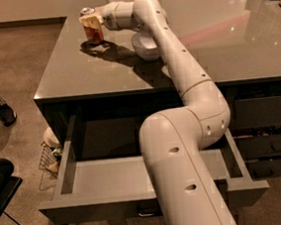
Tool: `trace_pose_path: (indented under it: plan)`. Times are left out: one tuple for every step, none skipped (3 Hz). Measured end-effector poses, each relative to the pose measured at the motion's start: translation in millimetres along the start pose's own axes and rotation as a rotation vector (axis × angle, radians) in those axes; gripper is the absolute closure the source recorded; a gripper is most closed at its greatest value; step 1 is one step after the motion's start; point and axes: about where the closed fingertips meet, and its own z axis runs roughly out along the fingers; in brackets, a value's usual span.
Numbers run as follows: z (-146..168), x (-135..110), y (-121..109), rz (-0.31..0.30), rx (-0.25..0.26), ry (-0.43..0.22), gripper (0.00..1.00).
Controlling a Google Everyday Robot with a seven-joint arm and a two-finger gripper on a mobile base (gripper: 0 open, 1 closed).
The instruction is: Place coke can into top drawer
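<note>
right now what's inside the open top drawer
Nothing shows on the bare grey floor of the top drawer; the arm covers its middle and right part. The coke can is up on the table, with the gripper at it.

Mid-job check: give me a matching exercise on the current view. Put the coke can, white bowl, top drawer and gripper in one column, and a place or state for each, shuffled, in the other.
Things:
1. coke can
2. white bowl
3. top drawer
4. gripper

Places or states:
A. pulled open below the countertop
B. at the can, on the far end of the arm
C. on the countertop, partly hidden by the arm
D. upright near the countertop's far left corner

Pairs: 1-D, 2-C, 3-A, 4-B
</note>
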Motion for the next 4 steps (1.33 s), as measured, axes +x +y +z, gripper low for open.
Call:
trace_pose_path:
  plan:
    - [9,-5,7,-0.014,-0.009,0.0,0.69]
    - [11,-4,9,-0.013,-0.012,0.001,0.92]
    - [8,-16,18,-0.023,-0.037,-0.005,1.0]
    - [-19,-40,19,-0.041,-0.037,0.011,1.0]
